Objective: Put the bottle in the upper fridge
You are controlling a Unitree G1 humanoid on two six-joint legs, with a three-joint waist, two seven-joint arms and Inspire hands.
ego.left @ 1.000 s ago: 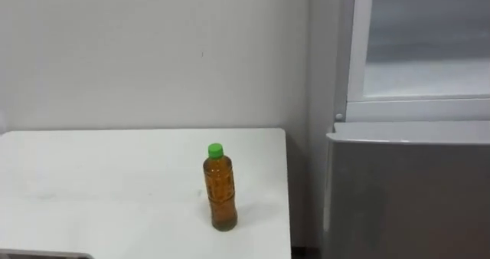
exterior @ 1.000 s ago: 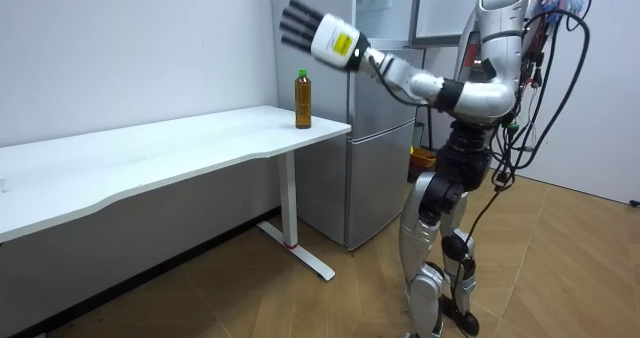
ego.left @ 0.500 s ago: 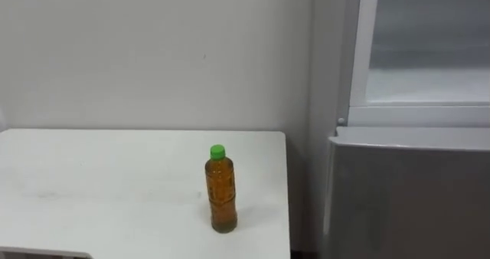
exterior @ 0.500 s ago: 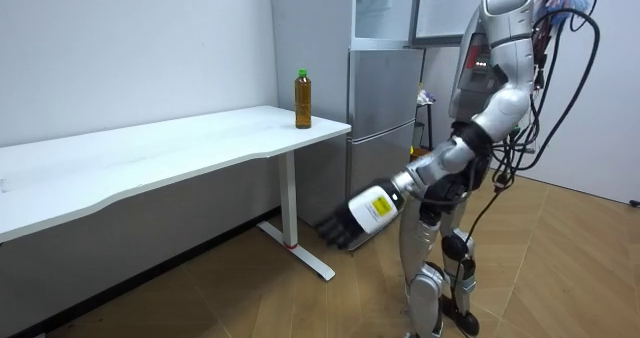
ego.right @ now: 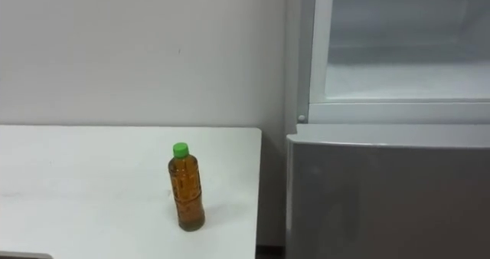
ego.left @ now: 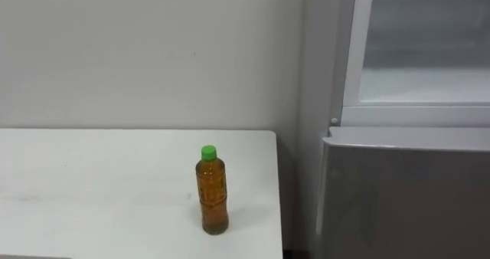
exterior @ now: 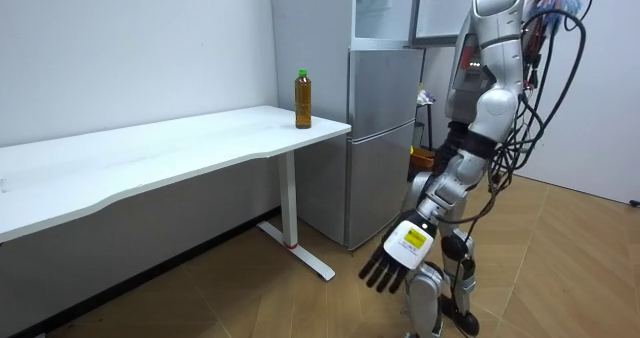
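Observation:
A bottle (ego.left: 212, 190) of amber drink with a green cap stands upright near the right end of the white table (ego.left: 92, 190); it shows in the room view as the bottle (exterior: 303, 99) and in the right eye view as the bottle (ego.right: 187, 188). The fridge (exterior: 385, 128) stands just right of the table, with its upper compartment (ego.left: 421, 52) framed in white above a grey lower door (ego.left: 406, 190). I stand a step back from the fridge. My left hand (exterior: 405, 253) hangs low beside my leg, fingers straight and holding nothing, far from the bottle.
A narrow gap separates the table's right edge (ego.left: 277, 182) from the fridge side. A plain wall (ego.left: 153, 52) runs behind the table. In the room view, wooden floor (exterior: 300, 298) lies open between me and the table legs.
My left arm has swung down from bottle height, past table level, to hang by my leg. The bottle has not moved; the eye view shifted slightly.

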